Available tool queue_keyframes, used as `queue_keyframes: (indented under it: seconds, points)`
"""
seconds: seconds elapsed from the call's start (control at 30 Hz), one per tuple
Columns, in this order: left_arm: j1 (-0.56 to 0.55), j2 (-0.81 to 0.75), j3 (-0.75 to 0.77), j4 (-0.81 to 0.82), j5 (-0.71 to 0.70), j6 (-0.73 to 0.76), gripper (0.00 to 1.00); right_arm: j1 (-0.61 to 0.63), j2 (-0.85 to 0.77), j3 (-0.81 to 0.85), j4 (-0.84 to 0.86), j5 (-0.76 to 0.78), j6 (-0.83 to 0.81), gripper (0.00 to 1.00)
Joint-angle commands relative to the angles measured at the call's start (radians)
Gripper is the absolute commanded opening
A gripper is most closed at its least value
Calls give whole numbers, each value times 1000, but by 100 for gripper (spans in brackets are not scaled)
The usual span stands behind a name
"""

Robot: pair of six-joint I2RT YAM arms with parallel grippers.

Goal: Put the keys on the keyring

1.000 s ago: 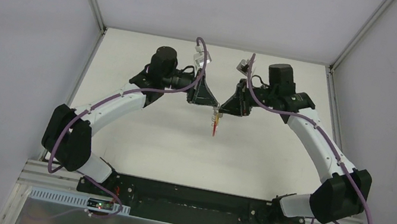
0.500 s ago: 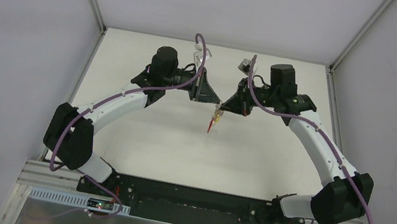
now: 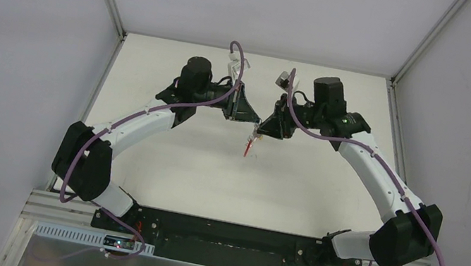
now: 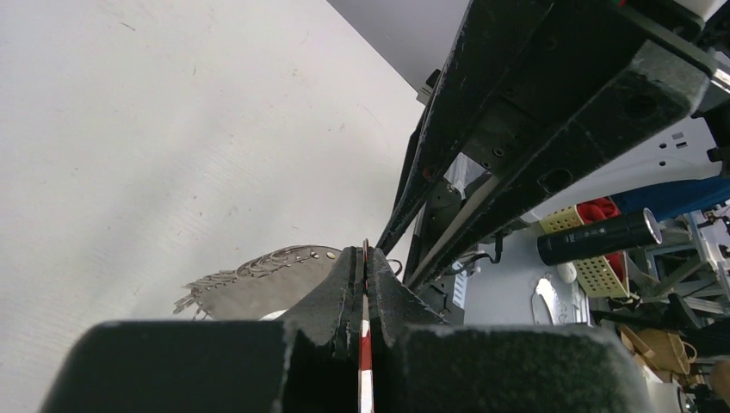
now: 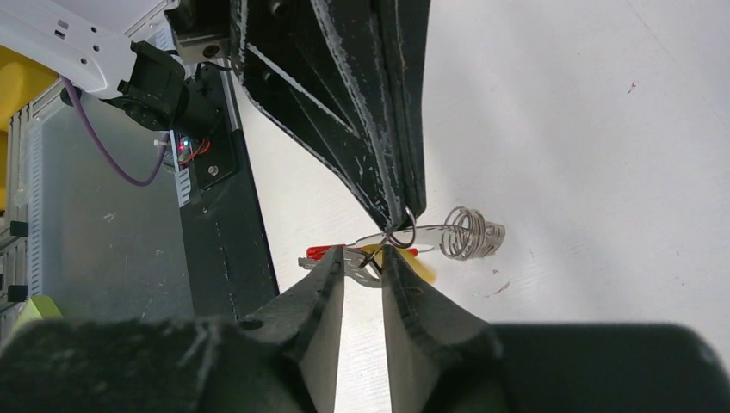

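In the top view my two grippers meet tip to tip above the table's far middle. My left gripper (image 3: pixel 254 120) is shut; in its wrist view its fingers (image 4: pixel 344 284) pinch the thin wire keyring. In the right wrist view those tips hold the wire keyring (image 5: pixel 402 232), which carries a coiled spring (image 5: pixel 472 232). My right gripper (image 3: pixel 261 131) is nearly closed on a grey key (image 5: pixel 368 268) lying across its tips (image 5: pixel 363 258). A red piece (image 5: pixel 325 252) (image 3: pixel 246 150) sticks out to the left; it hangs below the grippers. The fanned grey keys (image 4: pixel 258 274) show left of my left fingers.
The white table (image 3: pixel 212 172) lies under both arms, with walls on three sides. A black base rail (image 3: pixel 223 235) runs along the near edge. A yellow bit (image 5: pixel 423 268) shows by the right fingertips.
Both grippers are at about the same spot, still joined at the tips. The hanging red piece has swung left and tilted. The left wrist has turned a little.
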Motion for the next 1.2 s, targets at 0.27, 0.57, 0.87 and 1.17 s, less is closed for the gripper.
queue_keyframes:
  seconds: [0.27, 0.57, 0.87, 1.17]
  points:
    - [-5, -1, 10, -23, -7, 101, 0, -39, -47, 21, -7, -70, -7, 29]
    - [-5, -20, -12, 63, 59, 74, 0, -72, -60, 7, 53, -51, 42, 29]
    - [-5, -29, -55, 207, 104, -30, 0, -70, -22, -5, 107, -160, 67, 28]
    - [-5, -25, -75, 312, 120, -113, 0, -70, -26, -43, 132, -167, 68, 29]
